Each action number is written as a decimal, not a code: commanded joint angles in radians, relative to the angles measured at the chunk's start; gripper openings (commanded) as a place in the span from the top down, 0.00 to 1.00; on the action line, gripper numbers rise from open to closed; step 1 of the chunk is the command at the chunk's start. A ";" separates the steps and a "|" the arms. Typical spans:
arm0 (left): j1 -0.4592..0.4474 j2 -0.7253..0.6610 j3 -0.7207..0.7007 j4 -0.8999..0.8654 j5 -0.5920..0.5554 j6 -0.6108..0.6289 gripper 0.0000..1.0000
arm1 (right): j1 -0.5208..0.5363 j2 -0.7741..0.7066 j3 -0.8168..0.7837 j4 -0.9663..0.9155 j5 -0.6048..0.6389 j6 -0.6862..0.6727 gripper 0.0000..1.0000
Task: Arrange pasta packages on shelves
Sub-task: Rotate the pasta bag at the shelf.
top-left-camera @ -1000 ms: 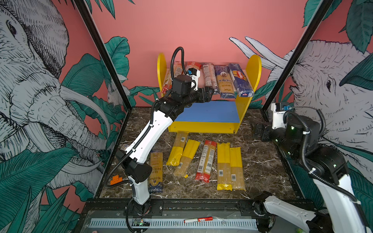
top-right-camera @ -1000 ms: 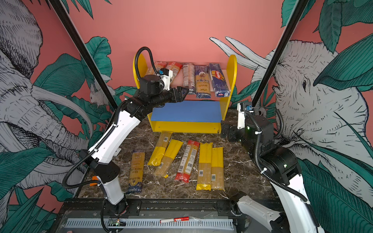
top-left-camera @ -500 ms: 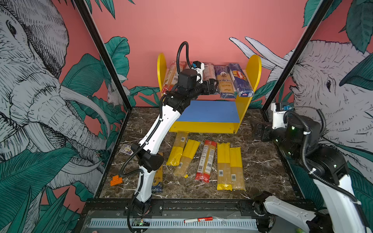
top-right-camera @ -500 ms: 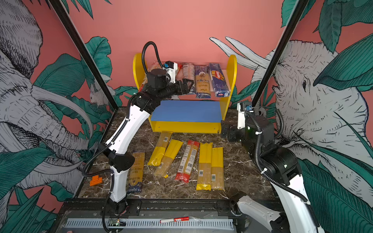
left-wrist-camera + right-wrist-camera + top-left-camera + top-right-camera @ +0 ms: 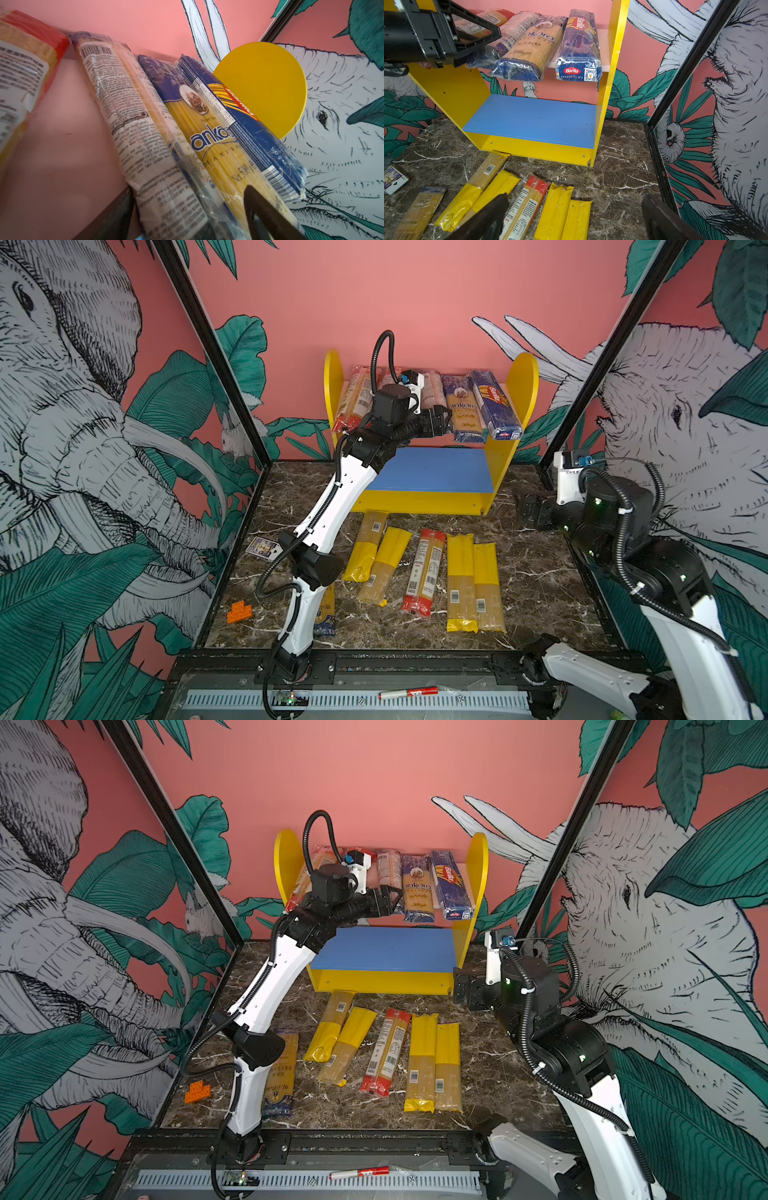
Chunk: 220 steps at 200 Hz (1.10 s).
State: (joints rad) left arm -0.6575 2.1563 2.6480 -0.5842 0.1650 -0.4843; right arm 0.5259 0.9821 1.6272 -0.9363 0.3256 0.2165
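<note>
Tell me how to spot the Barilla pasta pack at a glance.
Find the yellow-sided shelf unit against the pink back wall and look at its upper board. The Barilla pack lies at the right end of that row. It alone is dark blue along its whole length, with a red logo.

The yellow shelves (image 5: 521, 377) stand at the back of the tabletop (image 5: 536, 572). Pasta packs (image 5: 462, 414) lie side by side up top, and the blue Barilla pack (image 5: 496, 406) is nearest the right side. The left gripper (image 5: 440, 423) is at the front ends of the middle ones. Five packs (image 5: 424, 572) lie in a row on the tabletop. One more pack (image 5: 326, 614) lies partly under the left arm (image 5: 345, 497). The right gripper (image 5: 530, 506) hangs just right of the shelves.
</note>
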 commanded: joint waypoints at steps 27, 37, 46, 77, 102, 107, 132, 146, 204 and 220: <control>-0.004 0.048 0.029 0.019 0.139 -0.072 0.21 | -0.009 -0.013 -0.002 0.017 0.021 -0.005 0.01; -0.003 0.051 0.029 0.025 0.150 -0.077 0.22 | -0.010 -0.013 0.000 0.015 0.021 -0.005 0.01; -0.003 0.055 0.029 0.030 0.162 -0.083 0.22 | -0.010 -0.014 -0.001 0.015 0.021 -0.003 0.01; -0.004 0.068 0.032 0.042 0.190 -0.095 0.22 | -0.010 -0.013 -0.002 0.013 0.020 -0.003 0.01; -0.003 0.084 0.042 0.049 0.212 -0.106 0.22 | -0.011 -0.013 0.000 0.010 0.018 -0.001 0.01; -0.003 0.089 0.047 0.049 0.215 -0.107 0.22 | -0.012 -0.014 0.000 0.011 0.018 -0.001 0.01; -0.002 0.107 0.064 0.050 0.228 -0.115 0.23 | -0.011 -0.017 0.003 0.001 0.022 -0.001 0.01; -0.002 0.109 0.064 0.044 0.231 -0.115 0.24 | -0.011 -0.020 0.004 -0.003 0.024 -0.001 0.01; 0.007 -0.051 -0.121 -0.015 0.161 -0.013 0.19 | -0.011 -0.023 -0.004 0.000 0.026 -0.005 0.01; 0.013 -0.098 -0.182 -0.006 0.148 -0.001 0.16 | -0.011 -0.015 -0.004 0.007 0.019 -0.003 0.01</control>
State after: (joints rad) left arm -0.6456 2.1273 2.5584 -0.5064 0.3359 -0.5217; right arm 0.5205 0.9642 1.6272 -0.9520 0.3336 0.2165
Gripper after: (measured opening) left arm 0.820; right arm 0.989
